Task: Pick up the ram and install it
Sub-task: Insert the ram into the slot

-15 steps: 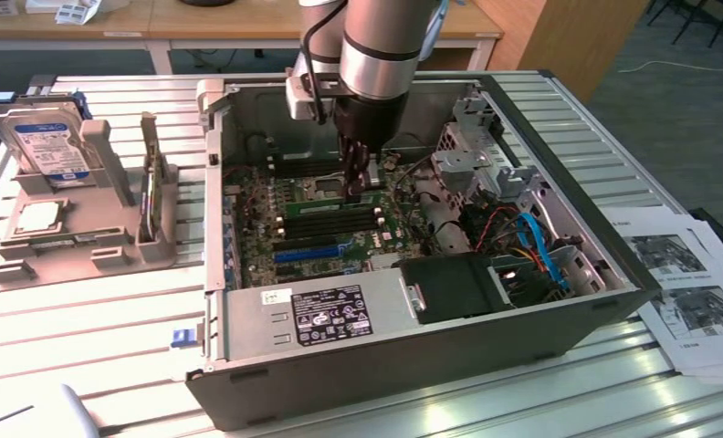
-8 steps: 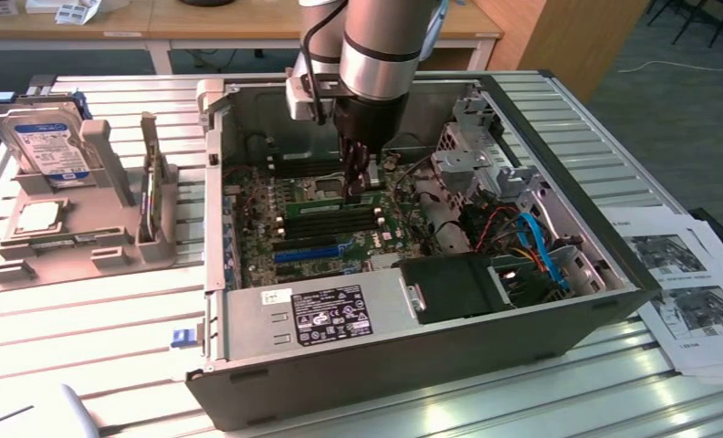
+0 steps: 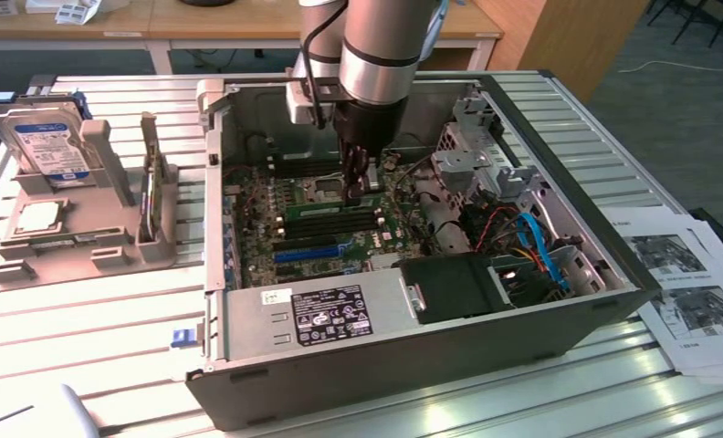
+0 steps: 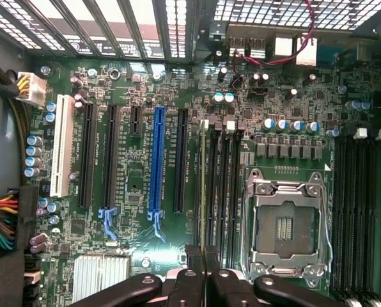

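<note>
My claw (image 4: pixel 204 257) is pinched almost shut on the thin top edge of the ram (image 4: pixel 202 179). The ram stands on edge at the first of the black memory slots (image 4: pixel 224 185), beside the CPU socket (image 4: pixel 285 225). It runs lengthwise along the slot, I judge for a square seating.

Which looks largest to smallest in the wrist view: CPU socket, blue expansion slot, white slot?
1. CPU socket
2. blue expansion slot and white slot: they look about alike, so they are left unranked.
</note>
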Available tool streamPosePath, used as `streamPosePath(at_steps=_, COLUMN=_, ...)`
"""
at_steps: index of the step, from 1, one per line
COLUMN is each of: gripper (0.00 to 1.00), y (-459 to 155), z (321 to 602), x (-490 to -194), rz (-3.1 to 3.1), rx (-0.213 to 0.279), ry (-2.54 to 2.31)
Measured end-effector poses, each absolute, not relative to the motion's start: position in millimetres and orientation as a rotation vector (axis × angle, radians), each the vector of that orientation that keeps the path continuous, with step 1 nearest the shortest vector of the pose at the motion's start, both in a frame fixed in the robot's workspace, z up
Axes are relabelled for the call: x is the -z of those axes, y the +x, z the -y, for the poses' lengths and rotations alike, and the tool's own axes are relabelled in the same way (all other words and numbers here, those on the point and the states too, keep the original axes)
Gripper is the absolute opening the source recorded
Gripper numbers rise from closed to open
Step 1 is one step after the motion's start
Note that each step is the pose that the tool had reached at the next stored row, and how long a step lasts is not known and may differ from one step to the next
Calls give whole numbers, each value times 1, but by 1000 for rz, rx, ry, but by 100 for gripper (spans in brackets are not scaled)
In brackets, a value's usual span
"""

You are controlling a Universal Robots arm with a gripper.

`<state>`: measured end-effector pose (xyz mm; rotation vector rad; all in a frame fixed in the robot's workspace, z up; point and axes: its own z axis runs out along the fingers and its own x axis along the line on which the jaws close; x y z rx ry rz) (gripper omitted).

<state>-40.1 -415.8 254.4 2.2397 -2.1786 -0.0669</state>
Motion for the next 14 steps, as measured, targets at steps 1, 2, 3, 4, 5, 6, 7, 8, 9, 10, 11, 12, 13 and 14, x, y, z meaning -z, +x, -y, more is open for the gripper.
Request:
streamPosePath(at_steps=1, gripper=12, y=-40, z=416, x=-253, rz=2179, rx=67, ry=2240)
streamPosePath(at_steps=2, gripper=12, y=-40, z=416, x=-253, rz=2179, rx=67, ry=2240)
streamPosePath(at_steps=3, gripper=12, y=-40, z=416, x=-253, rz=2178, rx=67, ry=2240)
streamPosePath(at_steps=4, gripper=12, y=-40, z=416, x=-253, rz=2178, rx=67, ry=2240)
streamPosePath(at_steps=5, gripper=12, y=-40, z=416, x=-253, rz=2178, rx=67, ry=2240)
streamPosePath(at_steps=6, gripper=12, y=-40, z=416, x=-252, rz=2179, rx=67, ry=2240)
streamPosePath(at_steps=7, gripper=12, y=-40, z=416, x=-252, rz=2179, rx=67, ry=2239)
streamPosePath(at_steps=8, gripper=12, y=-40, z=416, x=-252, rz=2180, rx=67, ry=2238)
streamPosePath(at_steps=9, gripper=12, y=-39, z=416, x=-252, rz=2182, rx=67, ry=2237)
streamPosePath(at_steps=10, gripper=12, y=-39, z=416, x=-252, rz=2183, rx=67, ry=2235)
streamPosePath(at_steps=11, gripper=12, y=-39, z=416, x=-252, rz=2186, rx=67, ry=2233)
streamPosePath(at_steps=12, gripper=12, y=-39, z=416, x=-252, rz=2186, rx=67, ry=2232)
streamPosePath(at_steps=13, gripper=12, y=-39, z=416, x=-252, rz=2186, rx=67, ry=2232)
streamPosePath(at_steps=14, gripper=12, y=-39, z=416, x=-252, rz=2186, rx=67, ry=2232)
